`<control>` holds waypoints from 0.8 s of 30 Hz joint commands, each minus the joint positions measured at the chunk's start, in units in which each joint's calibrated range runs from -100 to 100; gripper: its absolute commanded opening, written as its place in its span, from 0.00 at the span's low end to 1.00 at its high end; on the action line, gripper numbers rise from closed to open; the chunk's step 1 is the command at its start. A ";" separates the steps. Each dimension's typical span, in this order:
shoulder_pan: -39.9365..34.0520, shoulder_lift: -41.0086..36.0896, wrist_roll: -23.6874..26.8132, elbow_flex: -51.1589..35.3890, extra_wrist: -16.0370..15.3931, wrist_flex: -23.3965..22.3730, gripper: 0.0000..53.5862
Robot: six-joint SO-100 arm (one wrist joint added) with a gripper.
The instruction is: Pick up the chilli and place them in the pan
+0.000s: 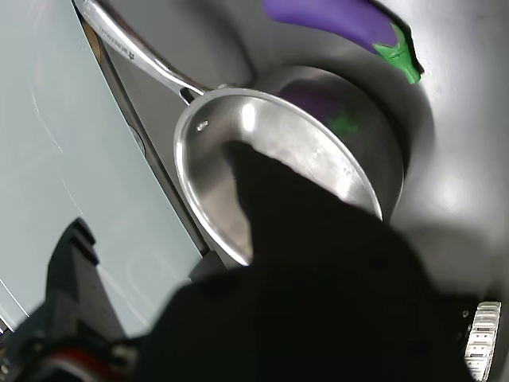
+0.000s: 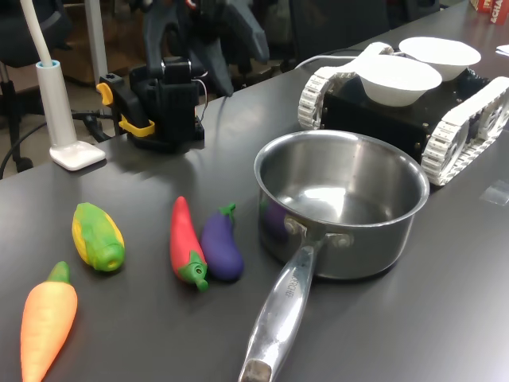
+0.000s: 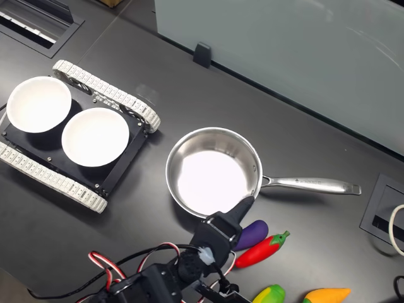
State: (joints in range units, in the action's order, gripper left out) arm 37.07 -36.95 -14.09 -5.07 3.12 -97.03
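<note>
You have not started: the glossy red toy chilli (image 2: 185, 240) lies on the table beside the empty stainless-steel pan (image 2: 342, 203); your end effector (image 3: 228, 231) grips nothing, and is a little over half open.

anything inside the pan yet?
No. In both exterior views the pan shows only bare shiny steel. The chilli lies on the table beside the eggplant. In the wrist view the dark pincer body covers part of the pan floor.

Arm folded low over base; gripper (image 3: 243, 208) raised, empty; jaws a little over half open.
</note>
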 commanded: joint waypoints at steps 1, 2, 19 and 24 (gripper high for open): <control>2.15 0.47 -1.37 -0.79 -0.77 3.42 0.61; 2.61 0.64 -1.51 -0.79 -0.77 3.42 0.61; 6.73 1.40 -4.44 7.39 -0.77 8.97 0.62; 7.19 1.40 -4.74 12.20 -0.77 12.12 0.62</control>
State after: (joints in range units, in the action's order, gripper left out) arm 42.90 -35.61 -18.34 6.24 3.12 -89.55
